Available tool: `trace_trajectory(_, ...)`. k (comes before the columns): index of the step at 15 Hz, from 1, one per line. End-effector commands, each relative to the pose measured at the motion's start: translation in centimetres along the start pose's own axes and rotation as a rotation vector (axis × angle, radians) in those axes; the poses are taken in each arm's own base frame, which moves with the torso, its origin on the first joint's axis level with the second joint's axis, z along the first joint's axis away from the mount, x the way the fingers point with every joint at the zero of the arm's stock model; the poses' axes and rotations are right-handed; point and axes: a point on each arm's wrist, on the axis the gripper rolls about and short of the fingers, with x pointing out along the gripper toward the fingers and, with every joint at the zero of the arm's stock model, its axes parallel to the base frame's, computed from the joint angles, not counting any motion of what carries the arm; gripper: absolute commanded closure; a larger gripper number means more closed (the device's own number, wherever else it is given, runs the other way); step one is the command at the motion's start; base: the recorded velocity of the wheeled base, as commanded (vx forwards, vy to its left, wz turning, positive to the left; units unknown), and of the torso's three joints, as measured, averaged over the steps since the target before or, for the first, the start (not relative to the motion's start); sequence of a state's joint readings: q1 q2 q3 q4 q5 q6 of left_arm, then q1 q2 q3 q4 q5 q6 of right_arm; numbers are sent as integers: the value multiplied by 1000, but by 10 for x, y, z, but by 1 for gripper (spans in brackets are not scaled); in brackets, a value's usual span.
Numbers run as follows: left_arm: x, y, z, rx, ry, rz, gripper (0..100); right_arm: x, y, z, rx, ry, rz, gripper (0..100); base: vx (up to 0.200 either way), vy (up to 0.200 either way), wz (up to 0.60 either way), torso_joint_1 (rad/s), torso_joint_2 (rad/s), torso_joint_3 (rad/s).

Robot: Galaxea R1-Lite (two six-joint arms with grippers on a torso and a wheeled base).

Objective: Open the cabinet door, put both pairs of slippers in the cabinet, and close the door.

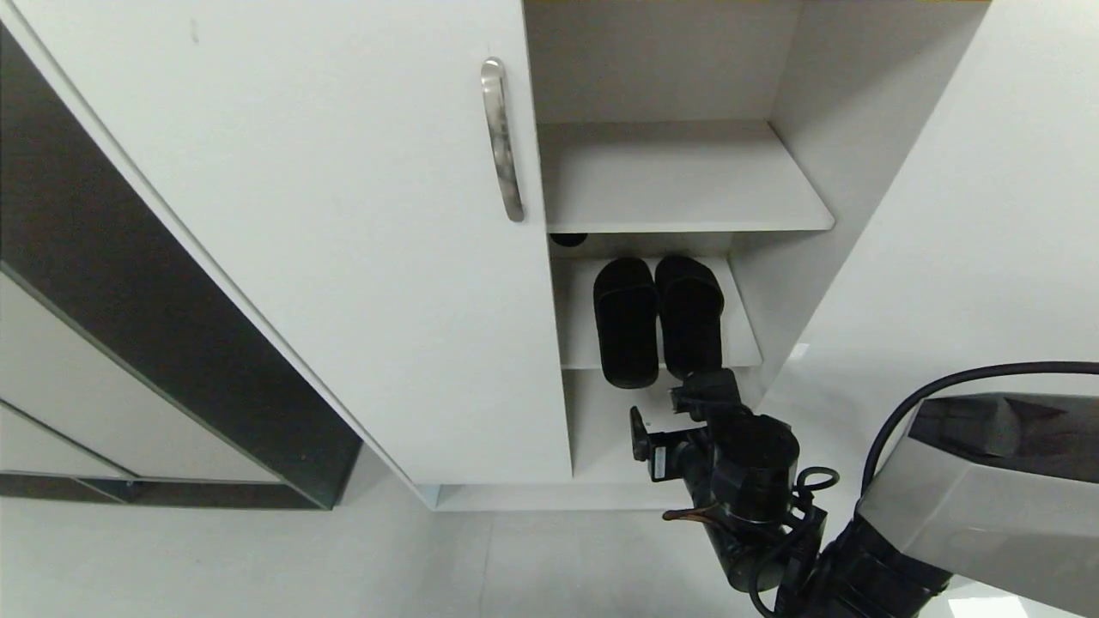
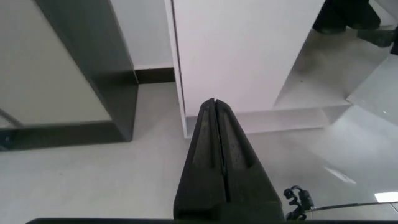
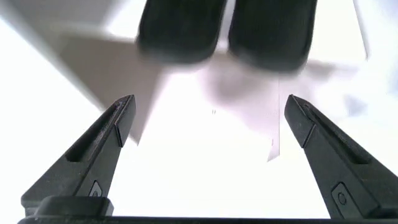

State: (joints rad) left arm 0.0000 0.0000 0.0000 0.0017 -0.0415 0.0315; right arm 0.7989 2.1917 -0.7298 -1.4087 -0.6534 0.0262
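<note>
A pair of black slippers (image 1: 657, 318) lies side by side on the middle shelf (image 1: 745, 348) of the cabinet, heels hanging slightly over its front edge. The right-hand cabinet door (image 1: 987, 215) stands open; the left-hand door (image 1: 343, 240) with its metal handle (image 1: 502, 137) is closed. My right gripper (image 1: 670, 412) is open just in front of and below the slippers' heels, holding nothing. In the right wrist view the slippers (image 3: 224, 28) lie beyond the open gripper (image 3: 208, 109). My left gripper (image 2: 215, 106) is shut on nothing, above the floor facing the cabinet's base.
An upper shelf (image 1: 678, 180) and the bottom compartment (image 1: 601, 446) are bare. A small dark shape (image 1: 568, 239) sits at the back above the middle shelf. A dark panel (image 1: 172, 343) flanks the cabinet on the left. Pale floor (image 1: 258, 558) lies open in front.
</note>
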Motion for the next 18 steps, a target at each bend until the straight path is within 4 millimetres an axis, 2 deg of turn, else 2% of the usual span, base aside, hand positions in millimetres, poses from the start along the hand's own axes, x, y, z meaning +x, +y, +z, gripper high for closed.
trace_trajectory(1, 0, 0, 0, 1, 1, 0, 100, 1, 1, -4, -4, 5, 0, 0, -200, 0, 0, 7, 2, -2)
trace_trajectory(4, 0, 0, 0, 1, 1, 0, 100, 1, 0, -4, -2, 3, -1, 0, -200, 0, 0, 4, -1, 7)
trace_trajectory(14, 0, 0, 0, -2, 0, 2, 100, -2, -2, -6, 0, -4, -1, 0, 0, 0, 0, 0, 0, 0)
trace_trajectory(18, 0, 0, 0, -2, 1, 2, 100, 0, -2, -13, -11, 9, -5, 0, 0, 0, 0, 0, 0, 0)
